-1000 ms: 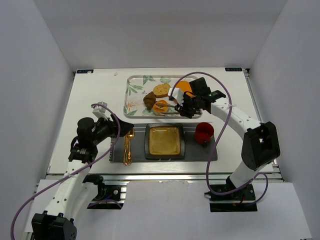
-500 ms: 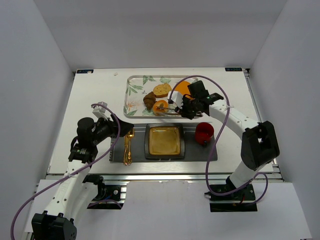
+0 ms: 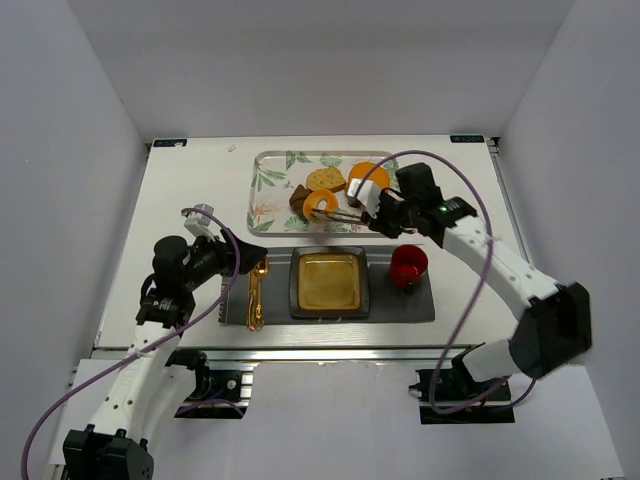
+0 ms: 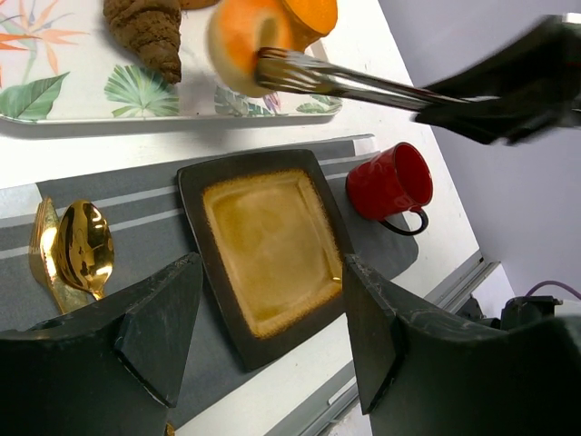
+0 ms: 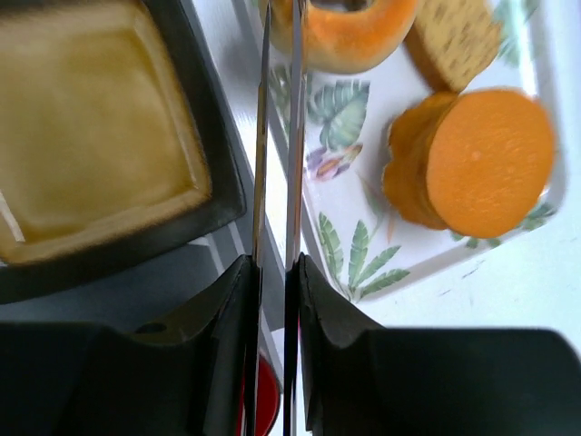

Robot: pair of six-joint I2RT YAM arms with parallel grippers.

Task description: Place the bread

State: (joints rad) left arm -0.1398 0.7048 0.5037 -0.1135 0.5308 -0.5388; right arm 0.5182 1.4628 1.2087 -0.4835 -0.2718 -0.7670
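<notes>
White rectangular tabletop (image 3: 190,200) carrying a white leaf-patterned rectangular tray (image 3: 268,185) at the far side and a grey striped placemat (image 3: 395,305) near the front edge.

The tray (image 3: 266,186) lies upper centre of frame, the bread (image 3: 322,205) over its middle. Below, the mat (image 3: 400,305) carries the plate (image 3: 329,283) at centre, spoon (image 3: 256,290) left, cup (image 3: 408,266) right.

red cup (image 3: 408,266) just right of plate (image 3: 297,285)
</notes>
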